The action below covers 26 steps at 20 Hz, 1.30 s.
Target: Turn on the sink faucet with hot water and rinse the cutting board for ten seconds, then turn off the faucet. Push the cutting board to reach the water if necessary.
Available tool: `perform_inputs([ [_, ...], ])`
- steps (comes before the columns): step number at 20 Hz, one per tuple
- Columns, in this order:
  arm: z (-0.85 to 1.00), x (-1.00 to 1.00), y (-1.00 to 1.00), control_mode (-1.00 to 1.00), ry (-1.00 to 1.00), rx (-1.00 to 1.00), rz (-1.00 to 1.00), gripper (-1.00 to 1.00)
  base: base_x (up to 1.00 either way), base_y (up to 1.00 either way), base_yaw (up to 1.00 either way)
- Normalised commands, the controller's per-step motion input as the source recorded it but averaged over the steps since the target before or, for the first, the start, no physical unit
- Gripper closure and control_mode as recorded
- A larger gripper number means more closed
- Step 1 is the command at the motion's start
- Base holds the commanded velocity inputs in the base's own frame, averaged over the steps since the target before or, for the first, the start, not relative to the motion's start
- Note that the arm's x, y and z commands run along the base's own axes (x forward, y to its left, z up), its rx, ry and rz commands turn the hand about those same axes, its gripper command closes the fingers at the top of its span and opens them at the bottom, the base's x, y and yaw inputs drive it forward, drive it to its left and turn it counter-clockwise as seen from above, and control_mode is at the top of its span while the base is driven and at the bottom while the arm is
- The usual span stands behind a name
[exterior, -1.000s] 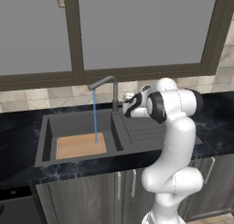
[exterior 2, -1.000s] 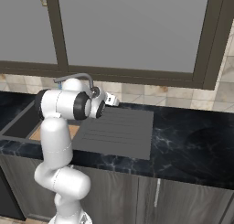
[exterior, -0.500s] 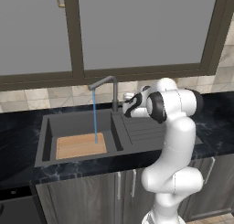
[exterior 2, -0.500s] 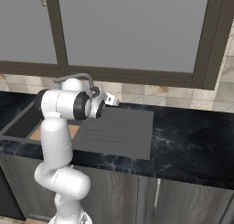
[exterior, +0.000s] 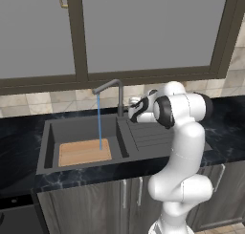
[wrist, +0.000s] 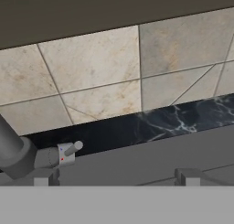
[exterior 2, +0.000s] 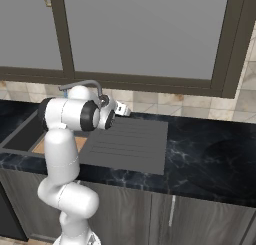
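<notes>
Water (exterior: 99,121) runs in a thin blue stream from the sink faucet (exterior: 119,97) onto the right part of the tan cutting board (exterior: 84,152), which lies flat in the dark sink (exterior: 47,144). My gripper (exterior: 131,105) hovers just right of the faucet post, above the drainboard, pointing at the back wall. Its fingertips (wrist: 45,178) stand wide apart and hold nothing, so it is open. In the hand view the faucet post (wrist: 11,154) and its small side lever (wrist: 69,150) sit at the lower left. From the right base view my gripper (exterior 2: 122,109) is beside the faucet (exterior 2: 80,84), and a sliver of the board (exterior 2: 38,148) shows.
The ribbed drainboard (exterior 2: 131,139) lies right of the basin on the black marbled counter (exterior 2: 210,154). A tiled backsplash (wrist: 105,81) and dark-framed window (exterior: 143,32) rise behind the faucet. Cabinet doors run below the counter.
</notes>
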Motion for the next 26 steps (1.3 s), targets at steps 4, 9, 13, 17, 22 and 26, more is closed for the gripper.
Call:
perform_inputs([
  [4, 0.0, 0.0, 0.0, -1.0, 0.0, 0.0, 0.0, -1.0, 0.0, 0.0, 0.0],
  [9, 0.0, 0.0, 0.0, -1.0, 0.0, 0.0, 0.0, -1.0, 0.0, 0.0, 0.0],
  [13, 0.0, 0.0, 0.0, -1.0, 0.0, 0.0, 0.0, -1.0, 0.0, 0.0, 0.0],
  [17, 0.0, 0.0, 0.0, -1.0, 0.0, 0.0, 0.0, -1.0, 0.0, 0.0, 0.0],
  [22, 0.0, 0.0, 0.0, -1.0, 0.0, 0.0, 0.0, -1.0, 0.0, 0.0, 0.0],
  [26, 0.0, 0.0, 0.0, -1.0, 0.0, 0.0, 0.0, -1.0, 0.0, 0.0, 0.0],
])
